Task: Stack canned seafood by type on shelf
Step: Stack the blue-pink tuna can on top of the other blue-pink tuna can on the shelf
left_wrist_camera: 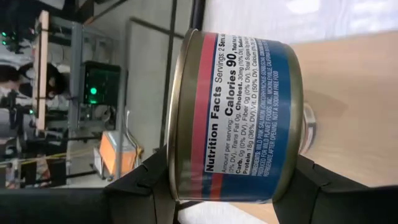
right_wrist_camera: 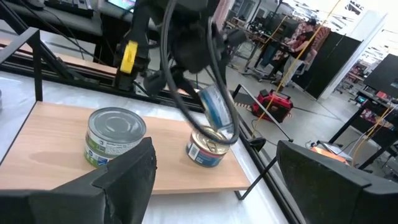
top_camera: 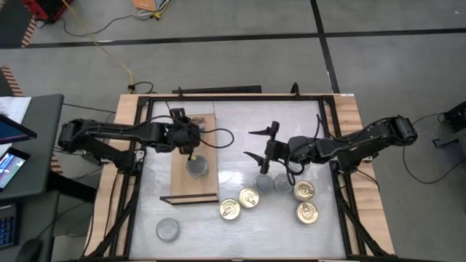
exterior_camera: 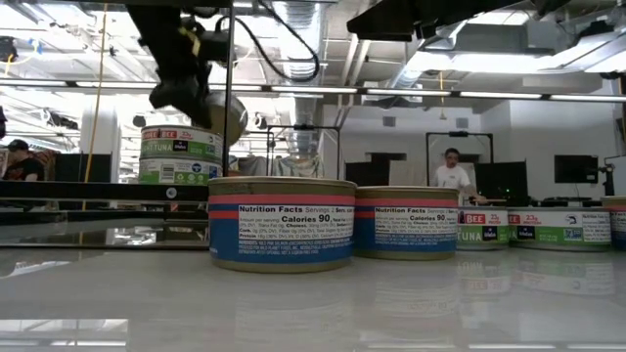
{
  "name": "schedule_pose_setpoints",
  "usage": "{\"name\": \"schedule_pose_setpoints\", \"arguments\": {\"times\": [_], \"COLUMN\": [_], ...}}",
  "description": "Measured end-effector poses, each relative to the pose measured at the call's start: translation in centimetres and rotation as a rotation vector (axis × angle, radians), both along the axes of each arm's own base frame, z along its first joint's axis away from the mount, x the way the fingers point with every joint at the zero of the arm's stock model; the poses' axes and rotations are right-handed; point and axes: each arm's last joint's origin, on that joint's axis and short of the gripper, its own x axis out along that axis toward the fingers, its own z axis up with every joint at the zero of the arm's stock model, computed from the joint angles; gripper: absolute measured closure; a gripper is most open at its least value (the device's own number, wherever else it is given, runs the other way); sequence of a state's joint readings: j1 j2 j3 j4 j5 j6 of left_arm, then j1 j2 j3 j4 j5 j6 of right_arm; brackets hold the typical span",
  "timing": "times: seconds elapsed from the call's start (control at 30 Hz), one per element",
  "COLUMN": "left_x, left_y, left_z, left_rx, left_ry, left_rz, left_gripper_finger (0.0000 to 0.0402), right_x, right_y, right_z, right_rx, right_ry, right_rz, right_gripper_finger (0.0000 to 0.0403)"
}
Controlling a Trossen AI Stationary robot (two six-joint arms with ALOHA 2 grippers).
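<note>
My left gripper (top_camera: 189,149) hangs over the tan shelf (top_camera: 182,185), shut on a blue-and-red-labelled tin (left_wrist_camera: 242,106). In the right wrist view this tin (right_wrist_camera: 216,112) hangs tilted just above another blue-labelled tin (right_wrist_camera: 207,151), which stands on its base on the shelf. Beside it on the board stand green-labelled, silver-topped tins (right_wrist_camera: 115,140), which the low view shows as a stack of two (exterior_camera: 181,156). My right gripper (top_camera: 258,145) waits open, raised above the table to the right of the shelf. Several more tins (top_camera: 247,198) lie on the white tabletop. My left gripper pinches the tin across its height, one finger (left_wrist_camera: 140,183) against one flat end (left_wrist_camera: 176,180) and the other finger against the opposite end (left_wrist_camera: 295,168). The fingers slant down from the table's left. The tin is lifted clear and tipped off upright, its label wall facing the wrist camera.
Gold-topped tins (top_camera: 303,191) and grey-topped ones (top_camera: 263,183) cluster on the table right of the shelf, below my right gripper. One grey-topped tin (top_camera: 167,229) sits alone near the front left. Black frame rails (top_camera: 342,204) and wooden side boards border the table. People are in the room beyond.
</note>
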State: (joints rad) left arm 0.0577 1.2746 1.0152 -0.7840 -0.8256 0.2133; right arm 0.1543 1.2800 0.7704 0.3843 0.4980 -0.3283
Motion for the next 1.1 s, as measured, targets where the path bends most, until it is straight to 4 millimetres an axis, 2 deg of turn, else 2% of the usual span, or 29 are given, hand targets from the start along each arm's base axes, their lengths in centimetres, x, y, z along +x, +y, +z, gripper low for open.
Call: {"name": "schedule_pose_setpoints", "arguments": {"times": [0.47, 0.67, 0.83, 1.1], "left_x": [-0.2, -0.5, -0.3, -0.4], "left_y": [2.9, 3.2, 3.3, 3.3], "left_z": [-3.1, -3.7, -3.8, -3.7], "left_rx": [0.006, -0.009, -0.072, -0.061], "left_ry": [-0.028, -0.017, -0.047, -0.043], "left_rz": [0.059, 0.069, 0.044, 0.051], "left_gripper_finger": [0.0213, 0.0212, 0.0196, 0.0174], "right_x": [0.0, 0.0, 0.0, 0.0], "right_y": [0.0, 0.0, 0.0, 0.0], "right_z": [0.0, 0.0, 0.0, 0.0], "right_rx": [0.0, 0.008, 0.012, 0.013], "right_ry": [0.002, -0.001, -0.003, -0.003], "right_rz": [0.0, -0.001, -0.002, -0.002], "right_gripper_finger": [0.0042, 0.0042, 0.0042, 0.0042]}}
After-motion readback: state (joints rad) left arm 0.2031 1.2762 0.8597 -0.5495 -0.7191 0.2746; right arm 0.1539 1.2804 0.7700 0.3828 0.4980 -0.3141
